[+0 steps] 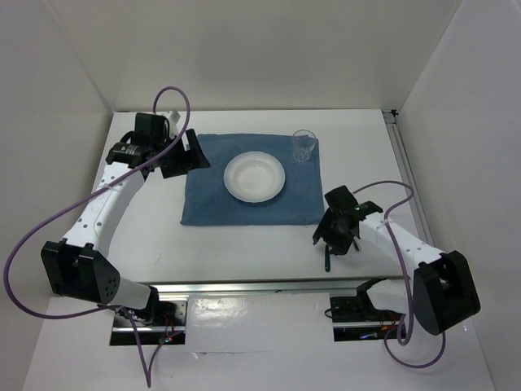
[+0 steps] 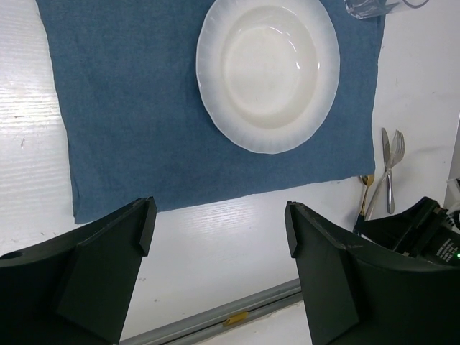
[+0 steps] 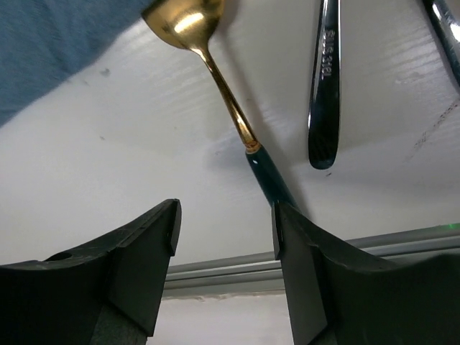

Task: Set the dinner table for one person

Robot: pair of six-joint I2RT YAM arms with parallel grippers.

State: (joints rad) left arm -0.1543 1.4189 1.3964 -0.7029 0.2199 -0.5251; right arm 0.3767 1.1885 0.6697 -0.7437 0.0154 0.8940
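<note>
plate point(image 1: 255, 176) and glass point(image 1: 304, 145) on placemat point(image 1: 203, 195) (blue), dinner table point(image 1: 244, 252)

The desk point(image 1: 244, 252) is plain white, the placemat point(image 1: 207, 204) plain blue, the plate point(image 1: 255, 176) white, the spoon point(image 3: 228, 106) gold with a dark teal handle.

Both arms are built of white tubular links joined by black housings. A purple cable point(image 1: 173, 89) is run behind the fingers of the left arm point(image 1: 102, 208); a second purple cable point(image 1: 391, 182) is looped behind those of the right arm point(image 1: 399, 240). The left gripper point(image 2: 219, 219) and right gripper point(image 3: 224, 219) are fitted with matte black, wedge-shaped fingers point(image 2: 108, 277). A round hole is sunk behind one fingertip of each.
</note>
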